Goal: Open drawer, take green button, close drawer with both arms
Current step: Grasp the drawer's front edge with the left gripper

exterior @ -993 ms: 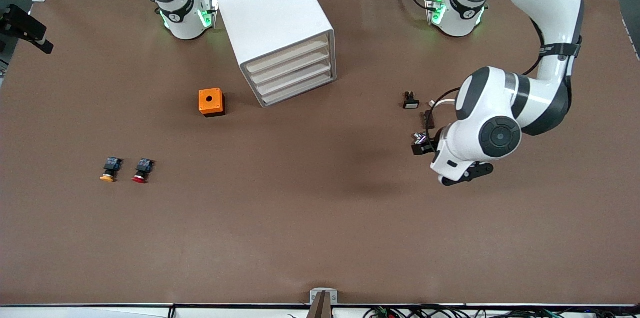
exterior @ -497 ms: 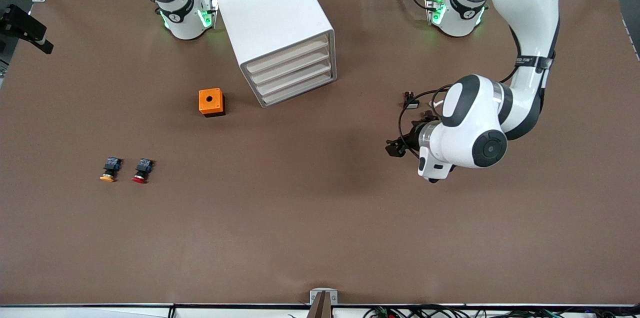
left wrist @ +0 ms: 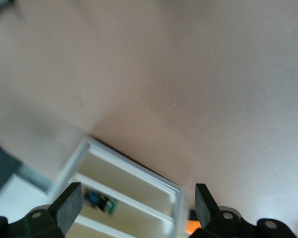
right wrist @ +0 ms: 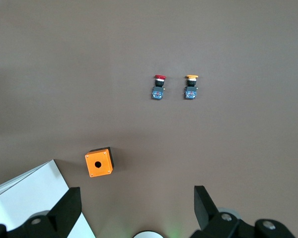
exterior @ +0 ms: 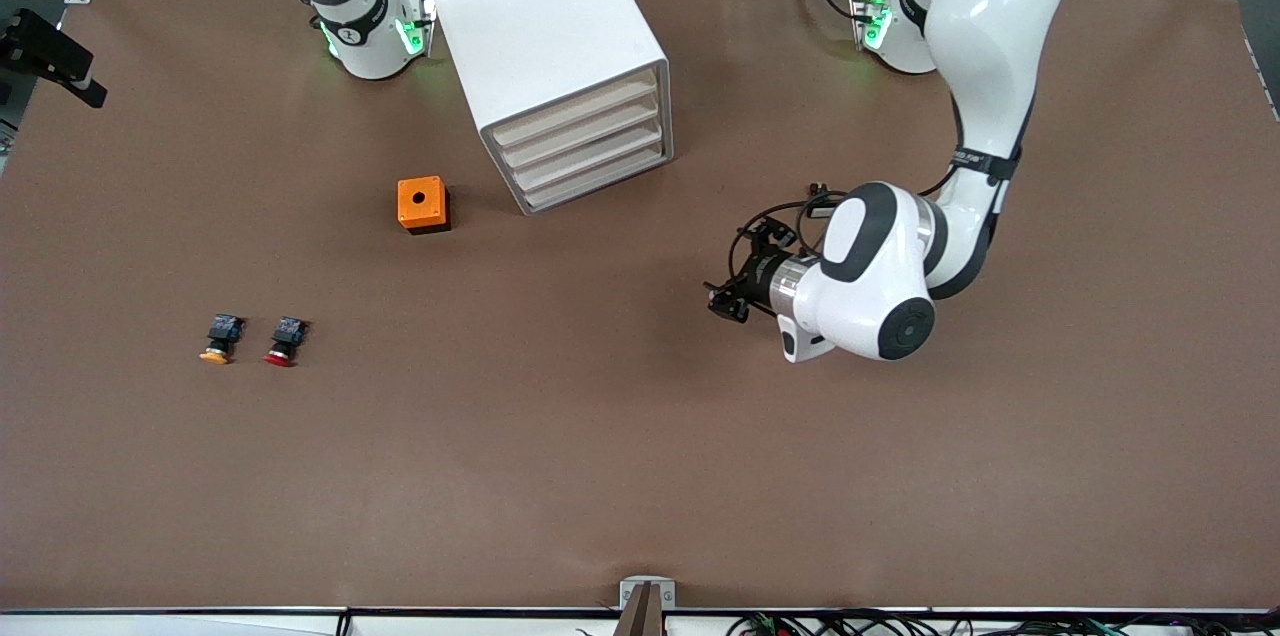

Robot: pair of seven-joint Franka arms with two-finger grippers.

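The left pincer (exterior: pixel 727 299) hangs over bare worktop (exterior: pixel 600 436), turned sideways toward the cabinet (exterior: pixel 535 26). The left wrist view shows its dark, blocky fingers (left wrist: pixel 69 207) spread wide with nothing between them. The right pincer (right wrist: pixel 134 210) is just as wide and empty. It is held high over the right arm's end of the worktop, where that arm waits, and it shows at the left edge of the front view.

The worktop is a matt brown sheet. The cabinet is a smooth white box with rounded corners, and its front shows pale beige shelves. Beside it stands an orange box (exterior: pixel 423 204) with a round hole.

A red button (exterior: pixel 284 341) and an orange button (exterior: pixel 219 339) lie side by side nearer the camera. A small black part (exterior: pixel 820 206) sits half hidden by the left arm.

Only the left wrist view shows the button (left wrist: pixel 98 201), a blurred dark piece with blue and green, lying inside the cabinet. I cannot tell which shelf it is on.
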